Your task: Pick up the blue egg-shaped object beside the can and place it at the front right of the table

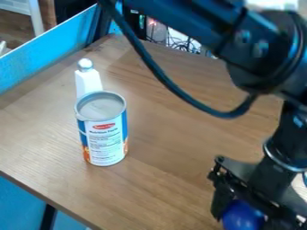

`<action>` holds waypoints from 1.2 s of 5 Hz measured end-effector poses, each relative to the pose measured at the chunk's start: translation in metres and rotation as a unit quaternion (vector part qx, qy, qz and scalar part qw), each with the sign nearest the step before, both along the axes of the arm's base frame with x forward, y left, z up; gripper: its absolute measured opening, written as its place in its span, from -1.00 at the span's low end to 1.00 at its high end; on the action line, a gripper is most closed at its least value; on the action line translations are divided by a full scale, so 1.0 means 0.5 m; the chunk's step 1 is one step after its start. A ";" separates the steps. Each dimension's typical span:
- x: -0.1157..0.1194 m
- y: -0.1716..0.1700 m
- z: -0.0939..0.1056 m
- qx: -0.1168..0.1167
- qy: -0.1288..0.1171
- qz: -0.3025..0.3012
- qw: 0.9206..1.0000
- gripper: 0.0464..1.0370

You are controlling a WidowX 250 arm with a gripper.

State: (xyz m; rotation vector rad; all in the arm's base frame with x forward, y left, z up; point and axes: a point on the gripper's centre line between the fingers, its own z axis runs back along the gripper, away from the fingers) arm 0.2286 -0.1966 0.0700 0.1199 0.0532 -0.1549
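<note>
At the lower right, the black gripper hangs over the wooden table, shut on a shiny blue rounded object. Black gripper parts cover the top and right of this object, and its lower end is cut off by the view's bottom edge. Left of centre stands an upright can with a white, blue and orange label and a grey top, well apart from the gripper. Just behind the can is a white bottle with a rounded silvery cap, its lower part hidden by the can.
A blue panel borders the table at the upper left. The arm and its loose black cable cross the upper right above the table. Tangled wires lie beyond the far edge. The near table edge slants down from the left.
</note>
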 end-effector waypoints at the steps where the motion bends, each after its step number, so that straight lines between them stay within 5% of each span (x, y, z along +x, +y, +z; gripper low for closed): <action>1: 0.017 -0.014 -0.024 0.011 0.014 -0.008 1.000 0.55; 2: 0.031 -0.015 -0.028 0.012 0.011 -0.001 1.000 0.55; 4: 0.038 -0.006 -0.029 0.010 0.011 0.008 1.000 0.93; 5: 0.042 0.003 -0.016 0.012 -0.003 0.023 1.000 0.93; 6: 0.048 0.003 0.035 -0.018 -0.038 0.038 0.998 0.93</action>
